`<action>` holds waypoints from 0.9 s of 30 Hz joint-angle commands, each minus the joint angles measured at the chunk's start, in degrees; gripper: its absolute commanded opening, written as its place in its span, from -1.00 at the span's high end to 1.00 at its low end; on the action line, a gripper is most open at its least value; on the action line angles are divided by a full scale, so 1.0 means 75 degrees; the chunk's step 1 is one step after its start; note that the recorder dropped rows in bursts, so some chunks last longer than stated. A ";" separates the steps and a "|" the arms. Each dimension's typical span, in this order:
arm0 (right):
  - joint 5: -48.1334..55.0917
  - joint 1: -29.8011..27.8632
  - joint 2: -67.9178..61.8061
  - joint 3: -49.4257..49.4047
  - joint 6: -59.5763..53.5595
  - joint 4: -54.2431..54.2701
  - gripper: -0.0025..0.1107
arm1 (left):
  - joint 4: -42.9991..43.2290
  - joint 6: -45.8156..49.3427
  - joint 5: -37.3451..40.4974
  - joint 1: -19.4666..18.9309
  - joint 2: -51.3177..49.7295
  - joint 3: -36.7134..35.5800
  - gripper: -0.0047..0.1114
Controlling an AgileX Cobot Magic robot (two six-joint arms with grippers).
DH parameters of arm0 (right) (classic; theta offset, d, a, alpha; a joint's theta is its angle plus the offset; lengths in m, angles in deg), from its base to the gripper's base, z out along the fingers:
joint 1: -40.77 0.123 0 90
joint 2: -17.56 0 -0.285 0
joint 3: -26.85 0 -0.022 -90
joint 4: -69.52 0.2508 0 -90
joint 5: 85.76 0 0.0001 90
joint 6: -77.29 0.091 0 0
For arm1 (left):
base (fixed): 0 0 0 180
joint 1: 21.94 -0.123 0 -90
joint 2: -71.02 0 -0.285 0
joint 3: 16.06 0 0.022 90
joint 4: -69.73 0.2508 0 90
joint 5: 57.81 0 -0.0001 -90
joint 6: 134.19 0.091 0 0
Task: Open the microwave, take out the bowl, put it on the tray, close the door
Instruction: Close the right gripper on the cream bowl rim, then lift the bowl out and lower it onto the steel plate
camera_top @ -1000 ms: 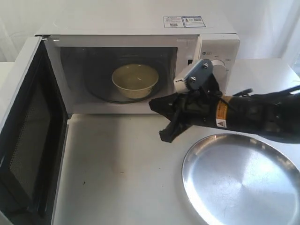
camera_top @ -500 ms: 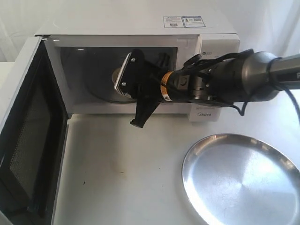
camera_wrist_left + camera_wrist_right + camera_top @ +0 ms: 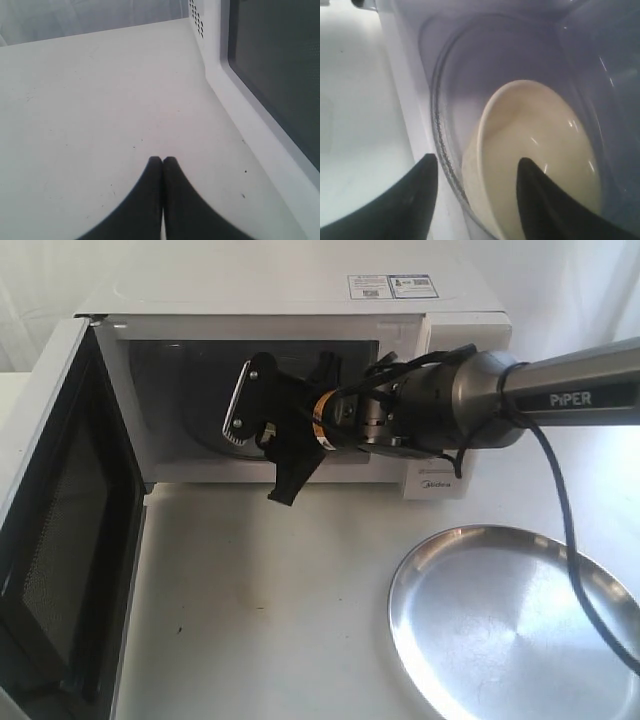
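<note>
The white microwave [image 3: 250, 290] stands with its door [image 3: 60, 530] swung wide to the left. My right gripper [image 3: 292, 435] reaches into the cavity and hides the bowl in the exterior view. In the right wrist view the cream bowl [image 3: 545, 150] rests on the glass turntable [image 3: 450, 85]. My right gripper [image 3: 476, 169] is open and straddles the bowl's near rim, one finger over its inside and one outside it. My left gripper [image 3: 162, 162] is shut on nothing, high over the table beside the door [image 3: 270, 65]. The steel tray [image 3: 510, 625] lies at the front right.
The open door juts out toward the front at the left. Bare white tabletop [image 3: 260, 610] lies between the door and the tray. The right arm's cable [image 3: 560, 510] loops over the tray's far edge.
The right arm has swung left from behind the tray's far side and pushed its open gripper into the microwave cavity, over the bowl. The door and tray have not moved.
</note>
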 commanded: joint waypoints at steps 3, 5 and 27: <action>0.0642 0.0009 -0.0582 0.0457 -0.0048 0.0038 0.14 | -0.0023 -0.0038 -0.0016 0.0019 0.0016 -0.0026 0.92; 0.0626 0.0009 -0.0733 0.0592 -0.0048 0.0038 0.17 | -0.0023 -0.0038 -0.0016 0.0019 0.0016 -0.0026 0.92; 0.0902 0.1064 0.1521 -0.0686 0.2036 0.0124 0.96 | -0.0023 -0.0038 -0.0016 0.0019 0.0016 -0.0026 0.92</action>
